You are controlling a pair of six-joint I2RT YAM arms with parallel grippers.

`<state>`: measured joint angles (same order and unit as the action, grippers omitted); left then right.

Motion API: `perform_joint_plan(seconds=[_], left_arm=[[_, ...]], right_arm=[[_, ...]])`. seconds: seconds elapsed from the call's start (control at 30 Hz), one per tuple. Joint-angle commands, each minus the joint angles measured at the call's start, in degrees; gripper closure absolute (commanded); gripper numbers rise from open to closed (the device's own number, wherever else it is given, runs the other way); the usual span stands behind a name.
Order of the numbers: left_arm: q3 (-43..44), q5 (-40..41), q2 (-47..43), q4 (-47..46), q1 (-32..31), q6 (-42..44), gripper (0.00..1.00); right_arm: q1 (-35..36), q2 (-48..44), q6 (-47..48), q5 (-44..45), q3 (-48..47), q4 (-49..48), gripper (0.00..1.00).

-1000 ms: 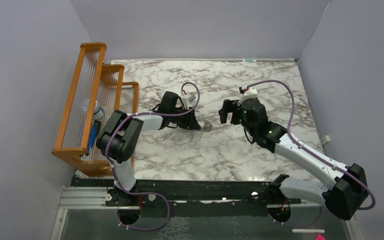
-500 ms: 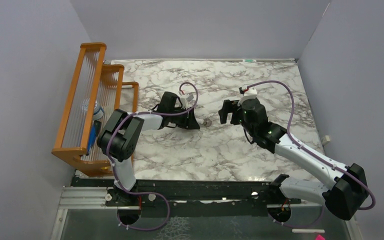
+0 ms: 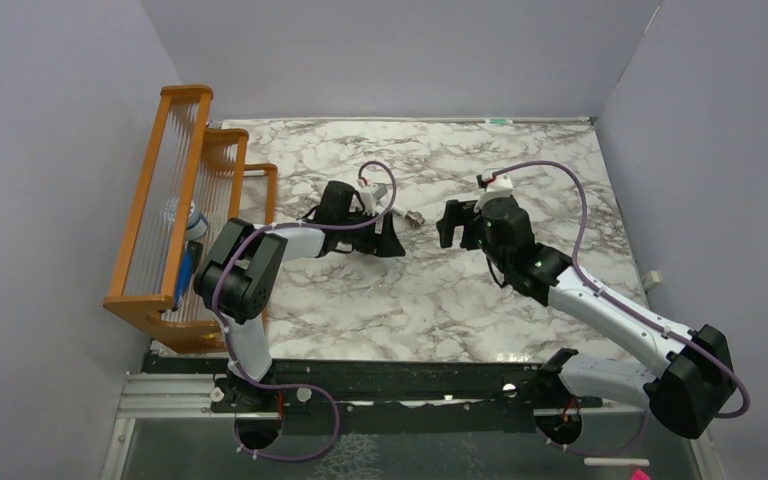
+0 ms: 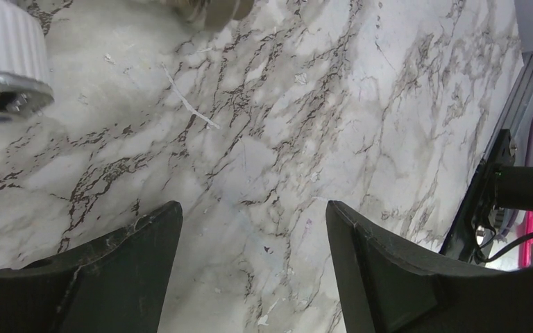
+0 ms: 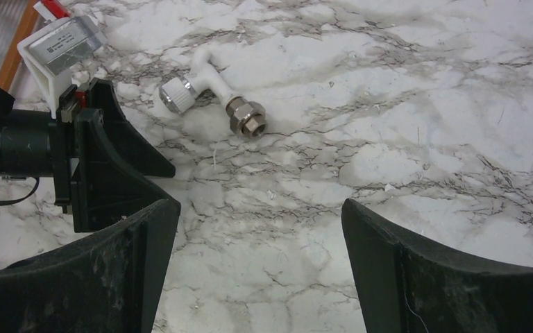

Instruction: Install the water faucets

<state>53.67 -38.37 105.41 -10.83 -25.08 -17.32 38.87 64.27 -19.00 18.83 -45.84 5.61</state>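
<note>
Student: Faucet (image 5: 212,87) placement is asked for.
Tutor: It is laid on the marble tabletop (image 3: 410,300), between the left gripper (image 4: 250,208) and the right gripper (image 5: 260,205), with its knob end nearest the left one.
Student: How are the jaws set?
Tutor: On the left gripper, the fingers are held apart over bare marble. On the right gripper, they are likewise spread wide.

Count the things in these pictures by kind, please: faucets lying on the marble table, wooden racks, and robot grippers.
white faucet: 1
orange wooden rack: 1
grippers: 2, the left gripper and the right gripper, both open and empty
Total: 4
</note>
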Motion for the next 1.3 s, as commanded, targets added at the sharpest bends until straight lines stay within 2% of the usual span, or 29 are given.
perform_joint_plan(seconds=[0.0,0.33,0.4,0.57,0.7,0.9,1.03,1.27], left_arm=[[0.04,1.62,-0.81,1.34,0.87,0.89,0.2],[-0.99,2.48,-2.45,0.71,2.16,-0.08,0.19],[-1.34,3.0,-4.11,0.43,2.59,0.07,0.15],[-1.95,8.1,-11.57,1.97,3.06,3.02,0.02],[-3.33,12.94,-20.01,2.07,3.68,5.22,0.01],[-2.65,23.86,-33.04,6.15,3.81,9.6,0.01],[-3.06,30.42,-40.3,7.53,3.81,11.42,0.01],[-13.26,39.47,-53.74,0.17,3.81,9.8,0.01]], right_arm=[[-0.22,0.64,0.53,-0.11,0.14,-2.09,0.07],[-0.17,0.59,1.02,1.96,0.71,-2.57,0.07],[-0.17,0.3,2.02,3.07,0.95,-3.0,0.07],[-0.28,-1.99,12.15,8.71,0.7,-7.13,0.06],[-0.19,-5.01,19.2,12.48,0.18,-11.41,0.0],[-0.27,-10.3,28.99,6.7,1.63,-19.2,0.0],[-0.24,-11.84,29.53,1.44,1.39,-20.32,0.0],[-0.2,-16.63,29.35,-4.53,7.17,-27.78,0.0]])
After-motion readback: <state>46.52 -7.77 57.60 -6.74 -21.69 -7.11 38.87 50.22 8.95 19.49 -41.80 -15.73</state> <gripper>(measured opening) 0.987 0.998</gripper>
